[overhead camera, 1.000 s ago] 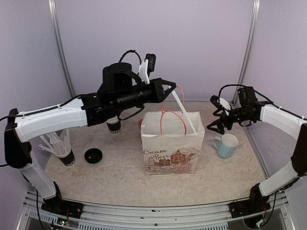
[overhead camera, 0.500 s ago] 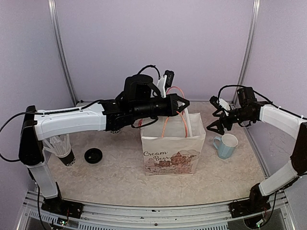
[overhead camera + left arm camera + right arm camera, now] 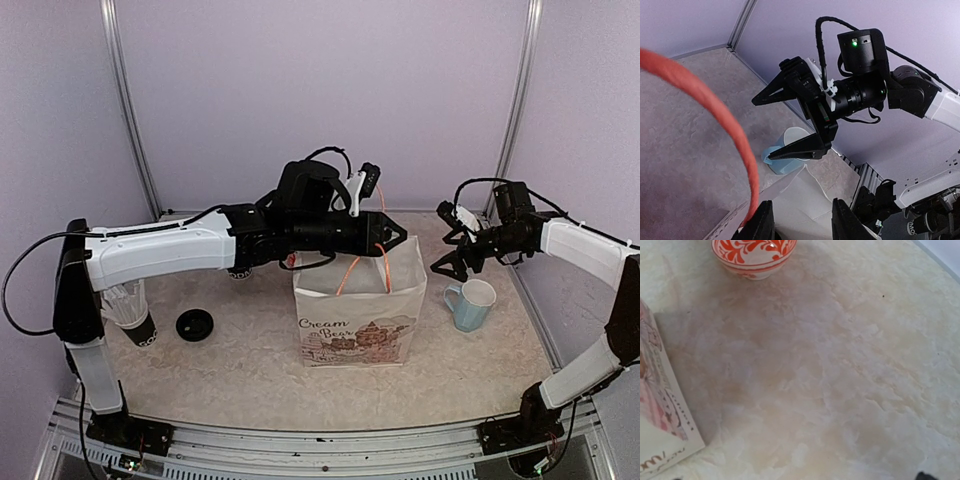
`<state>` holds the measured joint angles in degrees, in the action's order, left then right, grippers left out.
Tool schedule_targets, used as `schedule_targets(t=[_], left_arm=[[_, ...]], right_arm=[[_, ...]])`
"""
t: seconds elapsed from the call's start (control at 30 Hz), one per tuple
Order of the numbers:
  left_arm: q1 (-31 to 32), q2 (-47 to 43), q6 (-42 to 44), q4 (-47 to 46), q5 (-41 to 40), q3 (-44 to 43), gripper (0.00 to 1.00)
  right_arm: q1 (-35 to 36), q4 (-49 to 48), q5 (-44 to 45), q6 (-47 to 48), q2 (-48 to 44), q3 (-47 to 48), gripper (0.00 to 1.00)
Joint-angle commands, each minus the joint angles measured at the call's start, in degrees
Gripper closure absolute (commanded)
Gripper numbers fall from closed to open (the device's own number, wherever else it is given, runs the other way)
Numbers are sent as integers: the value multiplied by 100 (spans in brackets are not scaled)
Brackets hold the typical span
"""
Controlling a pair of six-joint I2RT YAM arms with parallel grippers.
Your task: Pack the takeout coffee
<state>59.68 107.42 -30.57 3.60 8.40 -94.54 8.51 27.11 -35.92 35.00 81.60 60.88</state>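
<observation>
Left end effector (image 3: 398, 238) now over bag (image 3: 355, 320), parted, right end effector (image 3: 438, 240) wide, black cup (image 3: 238, 272) half-hidden

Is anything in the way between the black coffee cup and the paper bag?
Nothing visible lies on the table between the coffee cup and the paper bag. Higher up, though, the left gripper hangs over the bag's open top, beside its orange handles.

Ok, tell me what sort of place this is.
Probably a lab robot cell staged as a café counter: plain lilac wall panels, two arms bolted at a marble-look table, and a Cream Bear paper bag beside a blue mug.
</observation>
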Motion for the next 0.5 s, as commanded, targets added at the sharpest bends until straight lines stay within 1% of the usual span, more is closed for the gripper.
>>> schedule_targets(t=[0.0,0.13,0.2,0.3,0.33,0.37,0.4,0.47], left_arm=[[41,-398,615,520,-272,-416,50],[41,-639,1359,1082,-620,-791,35],[22,-749,1850,1438,-892,-966,33],[-50,-949,2502,1971,-1732,-1098,27],[-102,-1009,2634,2079,-2023,-1079,23],[-185,-1140,2752,2145,-2285,-1034,7],[-275,-1262,2807,2168,-2521,-967,2],[-544,-1536,2750,2157,-2875,-803,1]], right_arm=[[54,157,-10,-5,-6,88,0],[55,319,28,-117,-183,414,0],[52,276,128,-248,-353,546,0],[45,45,455,-568,-680,672,0],[45,-78,625,-693,-792,690,0],[45,-189,783,-854,-889,711,0],[39,-271,977,-1049,-990,744,0],[6,-423,1105,-1373,-1180,807,0]])
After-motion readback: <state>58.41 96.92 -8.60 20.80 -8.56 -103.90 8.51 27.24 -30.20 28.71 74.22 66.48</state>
